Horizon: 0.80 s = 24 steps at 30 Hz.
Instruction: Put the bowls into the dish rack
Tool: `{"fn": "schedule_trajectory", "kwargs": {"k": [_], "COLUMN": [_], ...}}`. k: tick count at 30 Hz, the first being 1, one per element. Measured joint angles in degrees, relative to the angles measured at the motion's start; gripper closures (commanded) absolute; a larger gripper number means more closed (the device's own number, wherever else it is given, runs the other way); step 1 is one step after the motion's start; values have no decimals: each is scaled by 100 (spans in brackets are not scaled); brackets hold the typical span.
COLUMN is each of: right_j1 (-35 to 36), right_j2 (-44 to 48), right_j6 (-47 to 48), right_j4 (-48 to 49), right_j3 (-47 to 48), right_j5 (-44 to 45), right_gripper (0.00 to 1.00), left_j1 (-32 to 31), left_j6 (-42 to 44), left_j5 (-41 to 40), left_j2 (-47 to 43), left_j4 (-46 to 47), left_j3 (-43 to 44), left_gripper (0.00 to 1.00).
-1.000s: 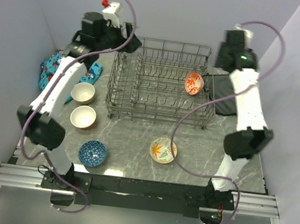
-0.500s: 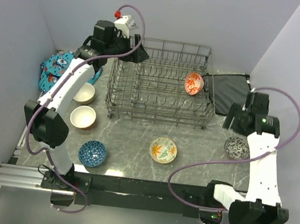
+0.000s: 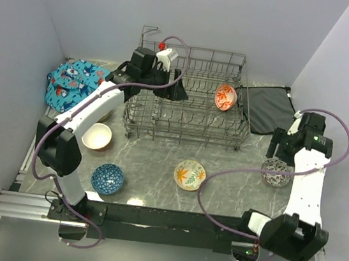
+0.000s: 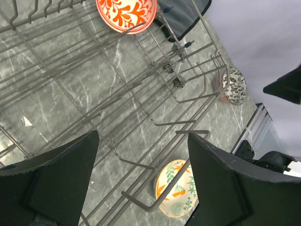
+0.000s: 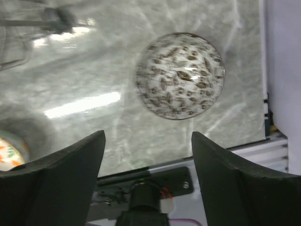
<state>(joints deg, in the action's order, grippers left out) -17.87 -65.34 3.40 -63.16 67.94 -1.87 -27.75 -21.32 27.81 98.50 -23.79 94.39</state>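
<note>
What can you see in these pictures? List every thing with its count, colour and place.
dish rack: one, grey wire, far middle of table
orange-red patterned bowl: one, inside rack, right end
cream bowl with orange leaves: one, in front of rack
blue patterned bowl: one, near left
plain cream bowl: one clearly seen, left of rack
speckled bowl: one, black-and-white, right edge
mat: one, dark grey, right of rack
cloth: one, blue patterned, far left
table: one, grey marble
left claw: open, over rack
right claw: open, above speckled bowl
</note>
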Motion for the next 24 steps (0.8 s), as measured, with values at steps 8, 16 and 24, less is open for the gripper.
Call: {"fn": "schedule_trajectory", "kwargs": {"k": [8, 16, 24], "right_j1": [-1401, -1558, -1851], "right_j2": [-745, -1163, -2369], "right_j6": [1241, 1880, 2192], "right_j4": [350, 761, 1182], "right_j3": [-251, -264, -264], "right_j5": [-184, -278, -389], "right_gripper": [22, 28, 33], "left_j1": [-15, -20, 57], "left_j6": [63, 457, 625], "left_j5": [-74, -302, -426], "left_j2": [-55, 13, 52], "left_j4": [-4, -262, -400], "left_j3": [-48, 286, 455], "left_gripper": [16, 15, 14]}}
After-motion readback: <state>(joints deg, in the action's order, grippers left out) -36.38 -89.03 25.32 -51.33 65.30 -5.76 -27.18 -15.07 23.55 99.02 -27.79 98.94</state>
